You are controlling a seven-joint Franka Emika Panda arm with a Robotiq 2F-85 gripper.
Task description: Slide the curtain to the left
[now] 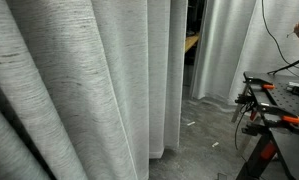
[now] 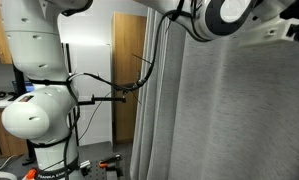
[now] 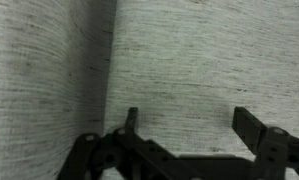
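Note:
The curtain point(image 1: 79, 80) is a large light-grey woven cloth with fine horizontal streaks and deep vertical folds, reaching the floor. It fills the wrist view point(image 3: 199, 50), with a fold edge at the left. My gripper point(image 3: 187, 122) stands open right in front of the cloth, fingers point(image 3: 251, 128) wide apart and nothing between them. In an exterior view the curtain point(image 2: 239, 110) hangs at the right, with the arm's wrist point(image 2: 224, 15) above it; the fingers are hidden there.
A smoother, whiter curtain point(image 1: 224, 50) hangs beyond a dark gap point(image 1: 192, 45). A black table with orange clamps point(image 1: 274, 100) stands at the right. The robot's white base point(image 2: 39, 90) stands near a wooden door point(image 2: 129, 75).

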